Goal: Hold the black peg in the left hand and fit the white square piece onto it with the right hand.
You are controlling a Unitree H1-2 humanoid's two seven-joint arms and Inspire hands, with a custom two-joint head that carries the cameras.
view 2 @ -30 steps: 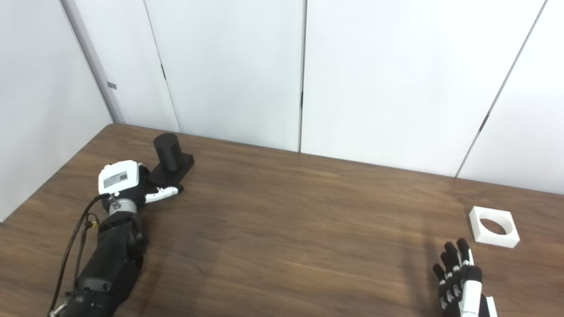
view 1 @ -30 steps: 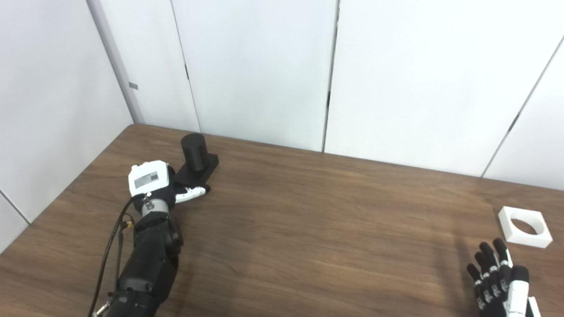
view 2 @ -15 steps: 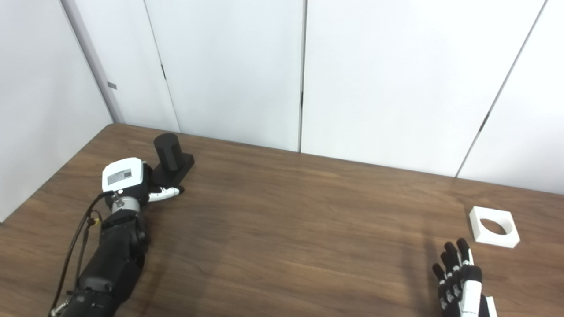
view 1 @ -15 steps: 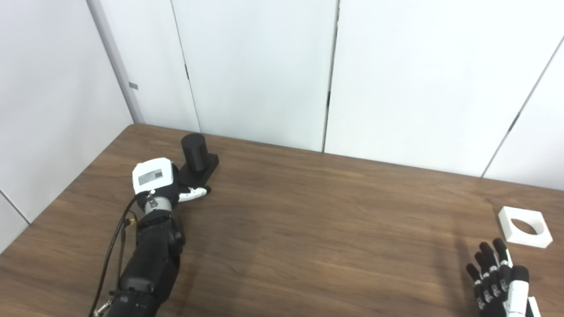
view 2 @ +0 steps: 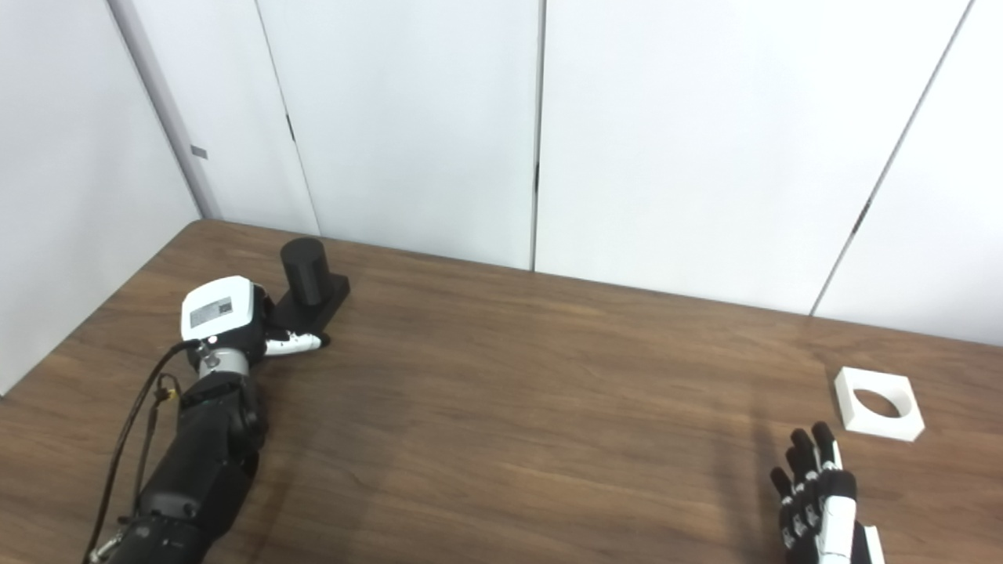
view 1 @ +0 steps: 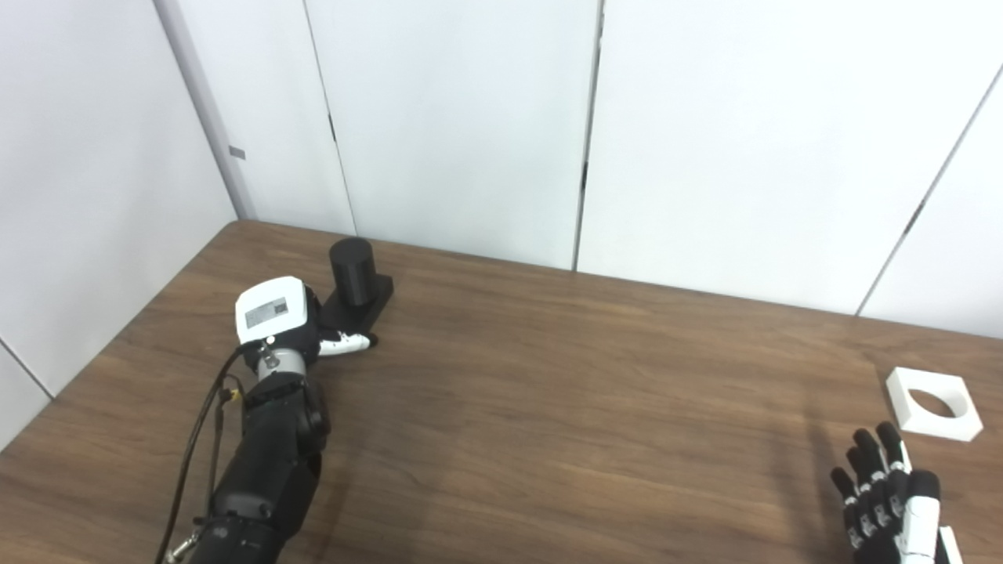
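Black peg stands upright on its square base at far-left of wooden table, w/ left hand against the base; grip hidden, can't tell if fingers hold it. White square piece lies flat far right, just beyond right hand, fingers spread, holding nothing.

The left hand covers the near end of the black peg base, so its fingers beyond the white casing are out of sight and I cannot tell whether they grip the base. The right hand is cut off at the bottom edge below the white square piece; only the fingers, thumb and part of the hand behind them show.
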